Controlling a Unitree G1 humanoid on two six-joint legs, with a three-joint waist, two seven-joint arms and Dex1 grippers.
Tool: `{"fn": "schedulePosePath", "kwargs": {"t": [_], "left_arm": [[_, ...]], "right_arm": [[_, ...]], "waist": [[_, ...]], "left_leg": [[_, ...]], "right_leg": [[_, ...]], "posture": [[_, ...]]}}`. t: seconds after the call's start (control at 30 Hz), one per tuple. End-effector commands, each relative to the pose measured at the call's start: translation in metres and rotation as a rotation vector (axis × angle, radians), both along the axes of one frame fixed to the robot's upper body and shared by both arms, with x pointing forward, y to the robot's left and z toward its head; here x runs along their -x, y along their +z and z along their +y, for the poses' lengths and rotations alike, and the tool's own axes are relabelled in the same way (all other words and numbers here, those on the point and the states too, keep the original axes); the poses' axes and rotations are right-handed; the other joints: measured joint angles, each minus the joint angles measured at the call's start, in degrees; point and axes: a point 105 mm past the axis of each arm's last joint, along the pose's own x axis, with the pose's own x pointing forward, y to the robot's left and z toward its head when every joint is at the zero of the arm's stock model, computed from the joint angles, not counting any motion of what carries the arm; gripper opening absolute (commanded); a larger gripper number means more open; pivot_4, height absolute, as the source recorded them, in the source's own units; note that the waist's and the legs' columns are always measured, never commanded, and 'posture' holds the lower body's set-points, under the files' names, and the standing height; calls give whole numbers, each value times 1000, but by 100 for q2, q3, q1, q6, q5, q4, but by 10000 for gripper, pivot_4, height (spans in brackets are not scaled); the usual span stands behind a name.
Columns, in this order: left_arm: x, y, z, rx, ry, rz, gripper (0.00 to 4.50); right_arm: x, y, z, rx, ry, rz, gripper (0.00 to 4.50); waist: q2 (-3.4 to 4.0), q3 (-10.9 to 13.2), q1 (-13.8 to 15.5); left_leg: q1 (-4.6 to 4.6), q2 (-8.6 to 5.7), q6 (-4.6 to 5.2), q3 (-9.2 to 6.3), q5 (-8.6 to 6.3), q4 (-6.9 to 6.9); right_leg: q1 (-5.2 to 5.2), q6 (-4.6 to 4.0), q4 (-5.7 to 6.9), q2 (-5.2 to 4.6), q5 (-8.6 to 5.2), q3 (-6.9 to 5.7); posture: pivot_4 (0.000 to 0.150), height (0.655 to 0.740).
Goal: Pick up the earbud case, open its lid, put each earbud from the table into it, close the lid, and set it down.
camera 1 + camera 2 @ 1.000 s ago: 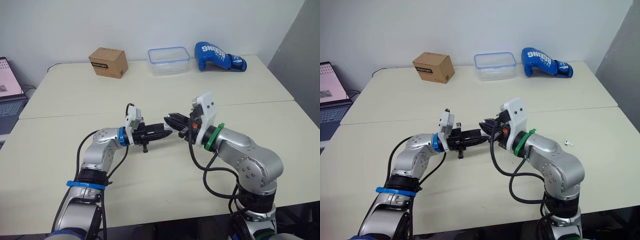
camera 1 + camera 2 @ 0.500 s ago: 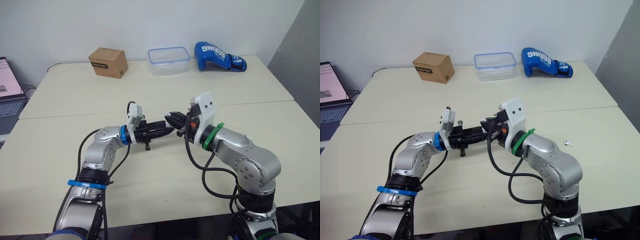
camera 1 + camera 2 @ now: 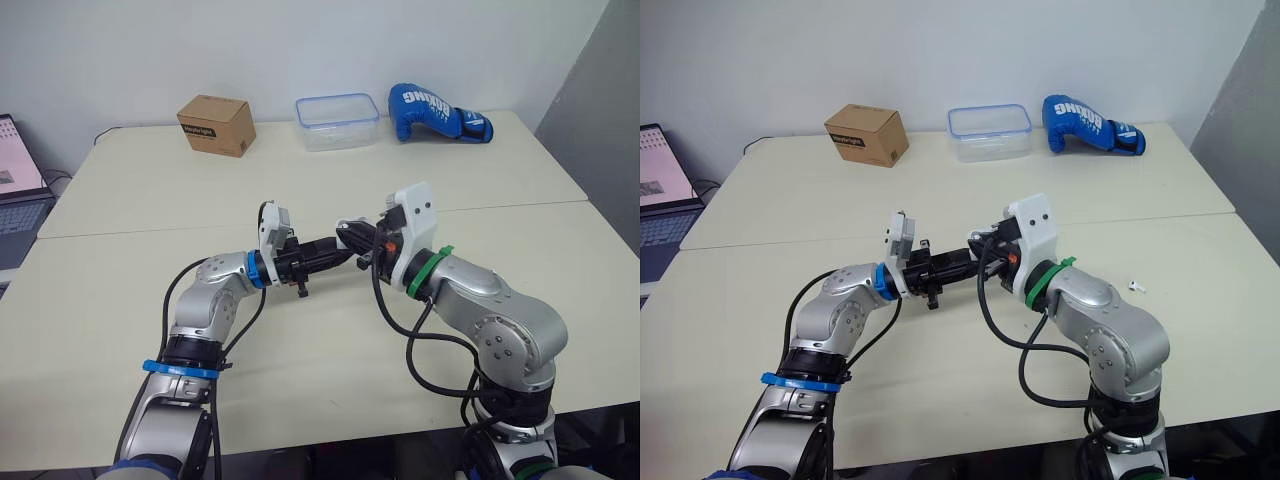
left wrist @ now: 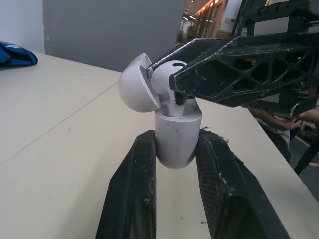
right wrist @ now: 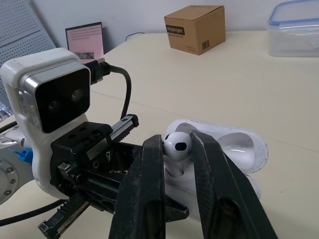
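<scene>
Sitting upright, white and glossy, the earbud case (image 4: 175,130) is clamped between the left hand's (image 4: 177,142) two fingers above mid-table (image 3: 120,200), its domed lid (image 4: 135,85) swung back open. The right hand (image 3: 351,236) pinches a white earbud (image 5: 178,144) at the case mouth. The right eye view catches a second earbud (image 3: 1134,286) lying on the table, well apart, beyond the right arm
</scene>
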Motion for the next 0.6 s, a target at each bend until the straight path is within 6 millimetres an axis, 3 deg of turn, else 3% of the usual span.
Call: {"fn": "schedulePosePath", "kwargs": {"t": [0.03, 0.13, 0.6], "left_arm": [[1, 36, 3, 71, 4, -126, 8011], [2, 34, 3, 62, 2, -127, 8011], [4, 30, 4, 54, -5, -140, 8011]], "right_arm": [[6, -1, 6, 10, 38, -7, 16949], [5, 3, 1, 18, 35, -44, 27785], [18, 18, -6, 20, 158, -120, 27785]], "waist": [[0, 0, -1], [0, 0, 0], [0, 0, 4]], "left_leg": [[0, 0, 0, 0, 0, 0], [0, 0, 0, 0, 0, -1], [0, 0, 0, 2, 0, -1]], "right_leg": [[0, 0, 0, 0, 0, 0], [0, 0, 0, 0, 0, 0], [2, 0, -3, 0, 0, -1]], "posture": [[1500, 7307], [1500, 7307], [1500, 7307]]}}
